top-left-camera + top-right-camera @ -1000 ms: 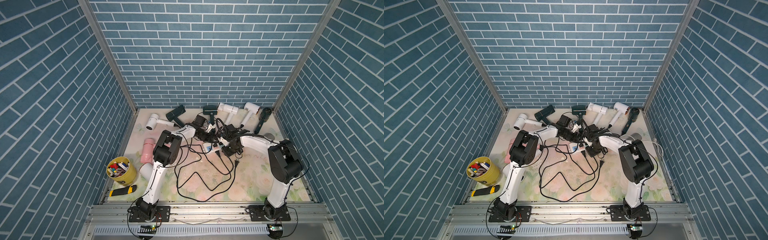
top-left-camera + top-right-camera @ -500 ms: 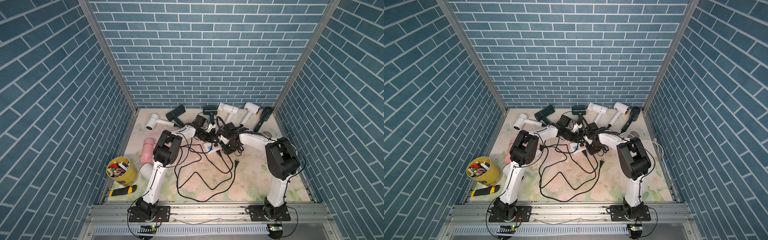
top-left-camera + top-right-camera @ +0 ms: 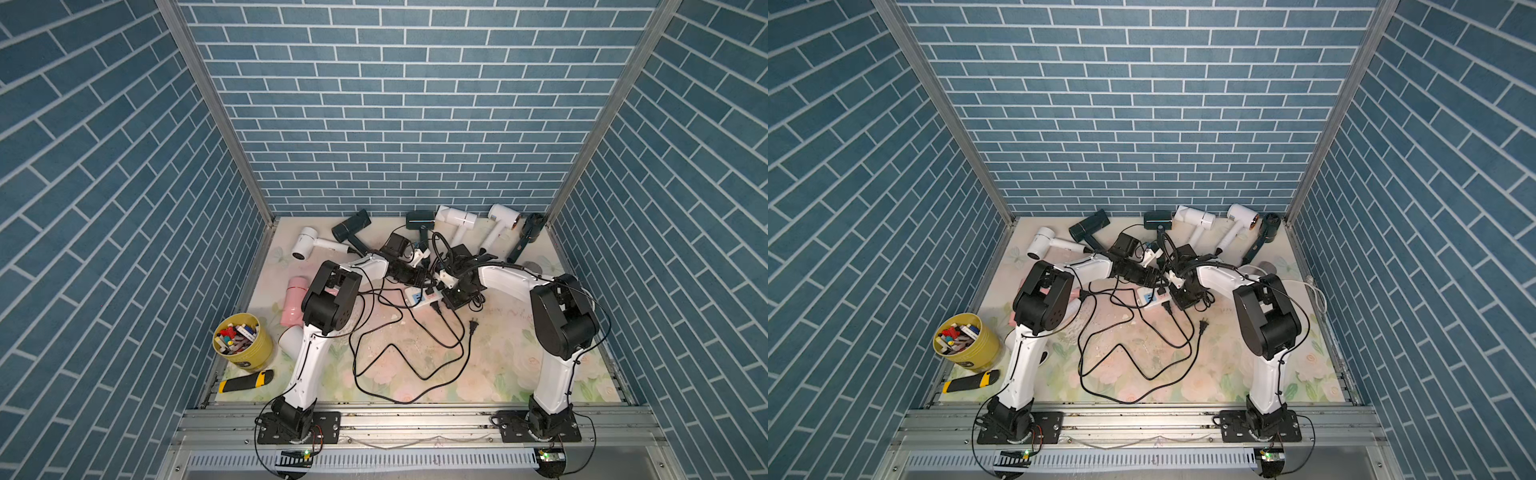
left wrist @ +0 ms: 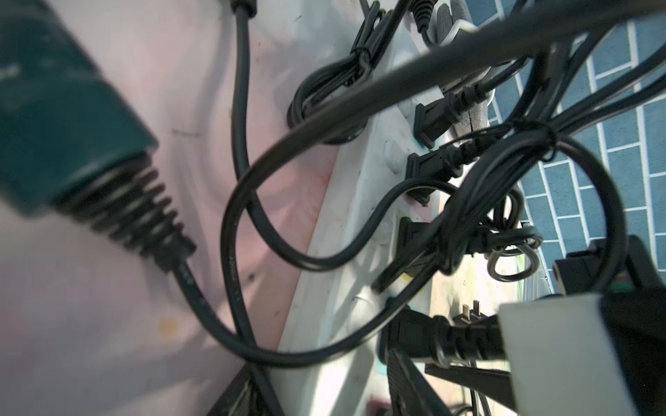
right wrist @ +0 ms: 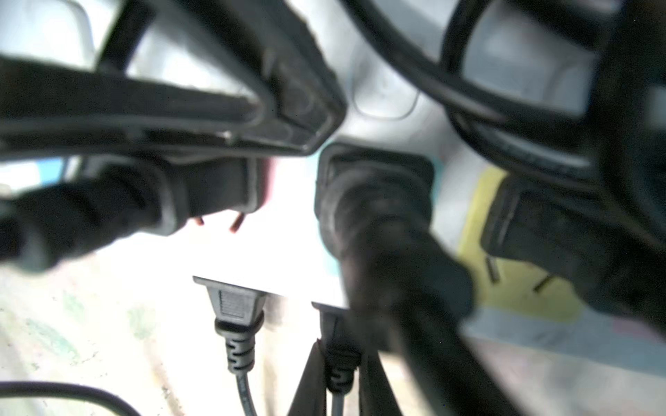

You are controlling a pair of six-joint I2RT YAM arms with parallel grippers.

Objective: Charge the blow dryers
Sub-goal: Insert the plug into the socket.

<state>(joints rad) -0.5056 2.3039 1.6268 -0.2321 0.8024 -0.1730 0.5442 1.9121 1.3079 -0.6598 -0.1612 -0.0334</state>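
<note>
Several blow dryers lie along the back wall in both top views: white (image 3: 309, 245) (image 3: 1044, 245), dark green (image 3: 351, 226), white (image 3: 455, 218). A pink one (image 3: 294, 301) lies by the left arm. The white power strip (image 3: 422, 296) (image 4: 346, 223) holds several black plugs (image 4: 429, 169). My left gripper (image 3: 411, 276) (image 4: 324, 389) straddles the strip's end, a finger against each side. My right gripper (image 3: 452, 296) (image 5: 337, 363) is shut on a black plug (image 5: 337, 338) at the strip's edge. A dark green dryer handle (image 4: 54, 108) fills one side of the left wrist view.
Black cords (image 3: 399, 361) loop over the floral mat, with a loose plug (image 3: 472, 327) among them. A yellow tub of small items (image 3: 243, 340) and a yellow-black knife (image 3: 245, 381) sit at front left. A grey cylinder (image 3: 1266, 266) stands at right. Brick walls enclose three sides.
My right gripper has shifted a little to the left, closer to the strip, keeping its plug. The left arm has moved slightly to the left.
</note>
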